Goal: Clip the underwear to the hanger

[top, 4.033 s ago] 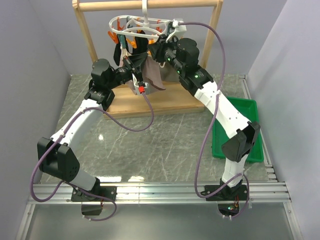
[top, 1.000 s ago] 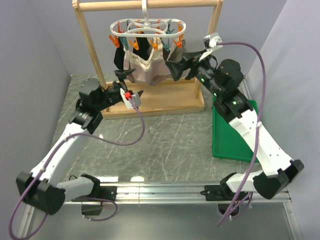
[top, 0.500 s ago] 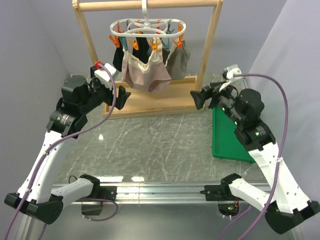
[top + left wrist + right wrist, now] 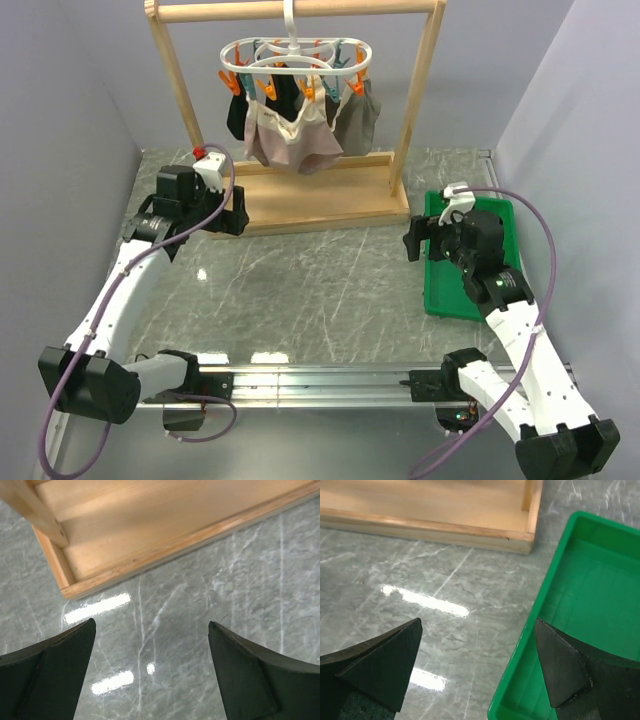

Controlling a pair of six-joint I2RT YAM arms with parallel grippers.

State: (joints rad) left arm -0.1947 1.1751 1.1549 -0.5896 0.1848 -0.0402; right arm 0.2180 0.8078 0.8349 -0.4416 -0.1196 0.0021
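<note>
**Inspector:** Left side?
**Assistant:** Left gripper, jaws wide apart, above the table by the rack's base corner.
**Inspector:** Centre?
**Assistant:** Underwear hangs pegged to the hanger on the rack, between a black garment and a grey one.
**Inspector:** Right side?
**Assistant:** Right gripper, jaws apart, over the table at the tray's left rim. The tray shows plain green floor.

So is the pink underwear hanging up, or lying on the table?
Hanging: the underwear dangles by its waistband from orange pegs on the hanger, with neither gripper touching it.
</note>
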